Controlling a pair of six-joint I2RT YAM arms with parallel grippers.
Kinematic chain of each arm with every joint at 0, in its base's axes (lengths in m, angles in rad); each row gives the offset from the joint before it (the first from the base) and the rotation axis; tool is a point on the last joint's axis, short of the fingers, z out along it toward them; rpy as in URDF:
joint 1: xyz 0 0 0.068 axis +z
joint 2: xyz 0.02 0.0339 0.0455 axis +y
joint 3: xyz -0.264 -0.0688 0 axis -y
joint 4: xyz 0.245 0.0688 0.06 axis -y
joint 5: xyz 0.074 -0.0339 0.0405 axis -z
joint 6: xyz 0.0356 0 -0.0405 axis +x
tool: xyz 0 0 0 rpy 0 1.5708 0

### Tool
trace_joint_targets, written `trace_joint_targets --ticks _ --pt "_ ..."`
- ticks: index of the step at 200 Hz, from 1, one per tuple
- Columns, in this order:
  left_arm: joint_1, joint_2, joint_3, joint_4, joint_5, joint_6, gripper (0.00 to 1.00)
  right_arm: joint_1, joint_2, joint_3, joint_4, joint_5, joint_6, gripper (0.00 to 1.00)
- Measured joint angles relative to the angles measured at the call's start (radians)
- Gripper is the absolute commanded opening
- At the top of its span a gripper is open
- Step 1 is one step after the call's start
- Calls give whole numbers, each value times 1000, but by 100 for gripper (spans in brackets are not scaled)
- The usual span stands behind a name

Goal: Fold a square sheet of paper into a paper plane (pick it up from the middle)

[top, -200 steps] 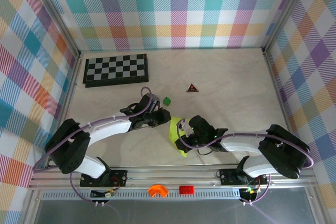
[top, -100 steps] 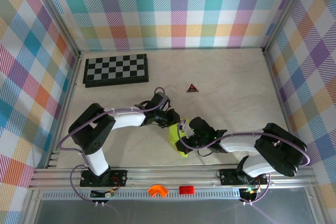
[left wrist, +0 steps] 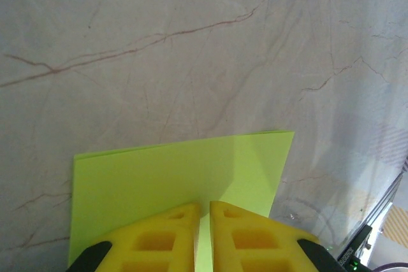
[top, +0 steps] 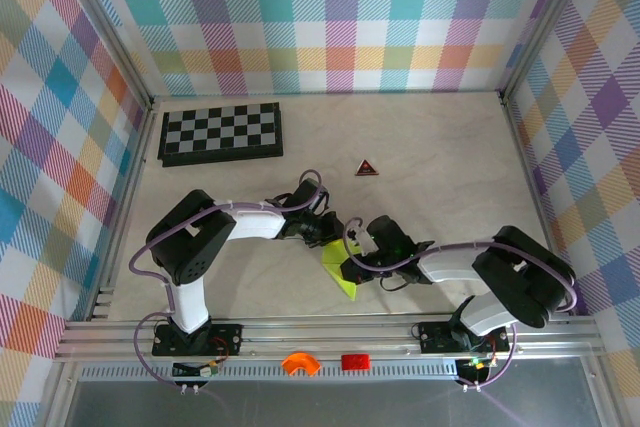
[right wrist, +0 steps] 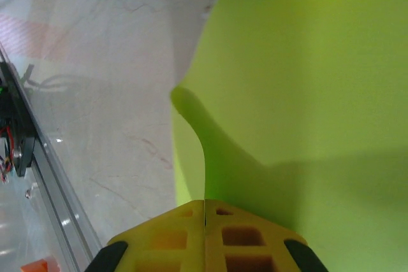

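Paper plane [top: 342, 282] pinched by left end effector [left wrist: 203, 211], right end effector [right wrist: 204, 211]

- left arm [top: 255, 222], right arm [top: 455, 269]: identical build.
- Links: white, smooth, tubular. Joint housings: black, bulky, rounded.
- Base plates [top: 195, 339]: black, flat, one under each arm.
- Cable [top: 133, 269]: lilac, thin, loose loops along each arm from base to wrist.
- Indicator light [top: 471, 361]: small, green, at right base.
- left gripper [left wrist: 203, 206], right gripper [right wrist: 204, 203]: fingers [left wrist: 162, 237] bright yellow plastic with moulded rectangular recesses and chamfered tips; black mounts behind.
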Motion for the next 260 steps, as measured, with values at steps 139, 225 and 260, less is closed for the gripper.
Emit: trace_joint_targets --ticks 139,225,260 --pt "0 -2 -5 6 -1 -1 14 -57 21 19 -31 -43 53 7" --pt "-1 -2 -6 8 -2 -1 14 -68 -32 19 -94 -6 58 8" --pt "-1 -2 -6 8 -1 -1 14 -68 -45 18 -113 -1 58 8"
